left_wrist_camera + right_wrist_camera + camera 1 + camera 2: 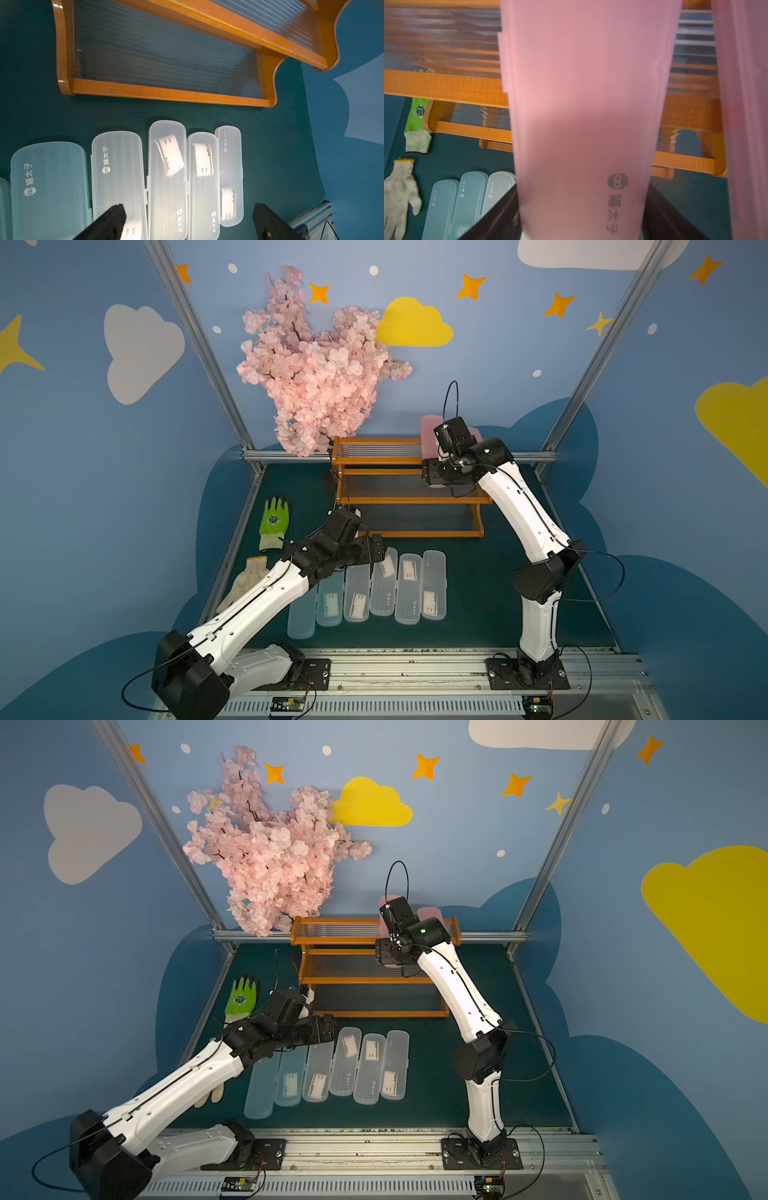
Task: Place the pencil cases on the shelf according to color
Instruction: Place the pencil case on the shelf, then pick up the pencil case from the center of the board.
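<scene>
The shelf (395, 501) (365, 981) stands at the back of the table, an orange wooden stepped rack with clear ribbed panels. My right gripper (434, 472) (581, 207) is opening around the near end of a pink pencil case (428, 435) (581, 104), which lies across the top tier. A second pink case (476, 434) (747, 104) rests beside it on that tier. On the table lie two pale blue cases (301, 622) (49, 187) and several clear cases (409, 589) (166, 166) in a row. My left gripper (380, 549) (189, 207) hovers open above the clear cases' far ends.
A green glove (274, 522) (417, 116) and a beige glove (245, 580) (398, 193) lie at the table's left. A pink blossom branch (316, 377) overhangs the shelf's left back corner. Metal frame posts (208, 348) bound the table's back corners.
</scene>
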{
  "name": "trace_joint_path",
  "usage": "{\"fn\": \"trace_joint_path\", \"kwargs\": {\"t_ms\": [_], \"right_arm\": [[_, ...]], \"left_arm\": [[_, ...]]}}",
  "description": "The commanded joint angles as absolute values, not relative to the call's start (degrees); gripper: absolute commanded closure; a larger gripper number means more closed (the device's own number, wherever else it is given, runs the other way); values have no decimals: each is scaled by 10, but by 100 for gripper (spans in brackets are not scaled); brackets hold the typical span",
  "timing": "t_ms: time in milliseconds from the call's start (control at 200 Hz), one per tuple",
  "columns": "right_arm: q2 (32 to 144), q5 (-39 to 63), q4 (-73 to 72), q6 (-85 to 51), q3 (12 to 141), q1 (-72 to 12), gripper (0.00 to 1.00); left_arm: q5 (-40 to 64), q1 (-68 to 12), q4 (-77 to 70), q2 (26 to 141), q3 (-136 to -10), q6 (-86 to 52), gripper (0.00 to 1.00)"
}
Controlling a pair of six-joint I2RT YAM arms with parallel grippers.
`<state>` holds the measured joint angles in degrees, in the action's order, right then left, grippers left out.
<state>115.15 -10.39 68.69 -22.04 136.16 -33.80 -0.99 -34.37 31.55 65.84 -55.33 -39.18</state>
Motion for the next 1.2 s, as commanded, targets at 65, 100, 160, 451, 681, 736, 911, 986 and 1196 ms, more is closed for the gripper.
{"fn": "trace_joint_path", "kwargs": {"t_ms": [65,100,160,451,681,736,911,986,1196], "right_arm": [[1157,-92,698,-225,1394,-324,19],[1160,-90,697,-226,1396,-323,18],[1162,-87,697,-227,1397,-321,17],[1167,-72,697,-231,1414,-313,11],[1161,-63,694,-236,1460,-309,7],[1148,-70,695,-235,1460,-308,5],[1076,-80,695,-221,1408,-308,1],[1026,-91,687,-211,1354,-311,2],[841,-44,590,-193,1084,-328,1]], "left_arm": [[-6,-341,286,623,-525,-405,0],[-7,-341,285,618,-519,-409,0],[-7,-341,282,612,-511,-413,0],[-5,-341,287,614,-516,-420,0],[-4,-341,298,606,-522,-424,0],[-9,-341,312,600,-527,-422,0],[-31,-340,364,562,-536,-415,0],[-37,-341,387,541,-533,-415,0],[-28,-341,422,477,-490,-427,0]]}}
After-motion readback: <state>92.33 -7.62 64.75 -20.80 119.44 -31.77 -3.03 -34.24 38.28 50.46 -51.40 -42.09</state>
